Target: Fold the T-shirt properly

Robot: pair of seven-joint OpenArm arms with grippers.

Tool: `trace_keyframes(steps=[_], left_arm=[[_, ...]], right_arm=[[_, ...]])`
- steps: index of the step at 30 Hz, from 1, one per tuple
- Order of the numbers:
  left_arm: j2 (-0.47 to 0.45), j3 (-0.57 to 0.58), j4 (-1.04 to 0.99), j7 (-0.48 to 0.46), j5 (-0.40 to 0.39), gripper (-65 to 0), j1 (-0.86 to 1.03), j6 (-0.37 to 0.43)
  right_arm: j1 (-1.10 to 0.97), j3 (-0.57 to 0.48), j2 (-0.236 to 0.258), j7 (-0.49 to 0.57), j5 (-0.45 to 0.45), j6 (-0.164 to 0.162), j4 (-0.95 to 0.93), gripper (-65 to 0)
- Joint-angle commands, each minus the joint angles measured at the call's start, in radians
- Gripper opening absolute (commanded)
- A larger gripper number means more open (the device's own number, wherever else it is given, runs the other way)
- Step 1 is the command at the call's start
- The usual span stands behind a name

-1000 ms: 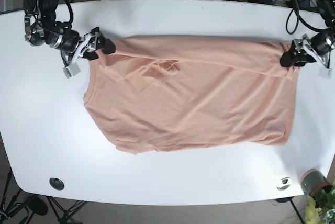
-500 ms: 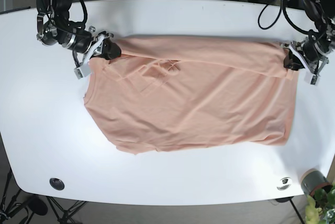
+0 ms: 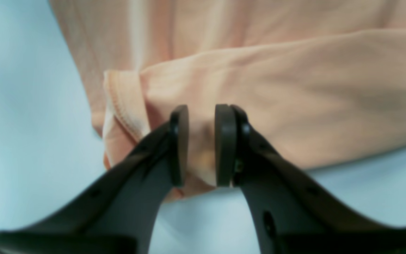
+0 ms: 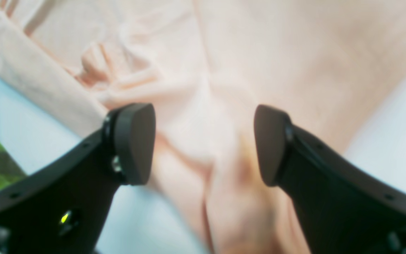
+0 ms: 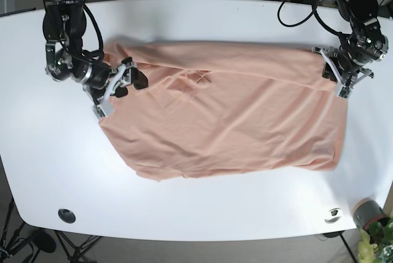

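Observation:
The salmon T-shirt lies spread on the white table, its far edge folded over. In the base view my right gripper is at the shirt's left edge, near the sleeve. The right wrist view shows this gripper open, its fingers wide apart over wrinkled T-shirt fabric. My left gripper is at the shirt's upper right edge. In the left wrist view that gripper stands nearly closed, above the folded T-shirt, with nothing between its pads.
The white table extends around the shirt on all sides. A black grommet sits near the front left edge and a silver disc near the front right. A potted plant stands beyond the front right corner.
My right gripper has moved down from the shirt's far left corner to its left edge. My left gripper has shifted inward onto the right edge. The far left corner now lies flatter.

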Motion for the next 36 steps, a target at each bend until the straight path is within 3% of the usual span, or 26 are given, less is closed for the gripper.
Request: trace_keyframes(steps=[1,9,16,24,36], left_arm=[[-0.016,-0.007,-0.011,-0.015,-0.004,-54.3,-0.007,-0.001],[-0.020,-0.009,-0.024,-0.016,-0.001,-54.3,-0.007,-0.001],[-0.019,-0.010,-0.024,-0.016,-0.001,-54.3,-0.001,-0.001],[-0.020,-0.010,-0.024,-0.016,-0.001,-54.3,0.001,-0.001],[-0.020,-0.006,-0.025,-0.016,-0.001,-54.3,0.001,-0.001]], right_arm=[[0.058,-0.024,0.012,0.018,0.020,0.004,-0.045,-22.7],[0.223,-0.146,-0.049,0.031,0.011,0.006,-0.240,-22.7],[0.291,-0.236,-0.089,0.110,0.011,0.006,-0.381,-22.7],[0.311,-0.299,-0.084,0.187,0.011,0.004,-0.460,-22.7],[0.339,-0.296,-0.054,0.195,0.011,0.004,-0.465,-22.7]])
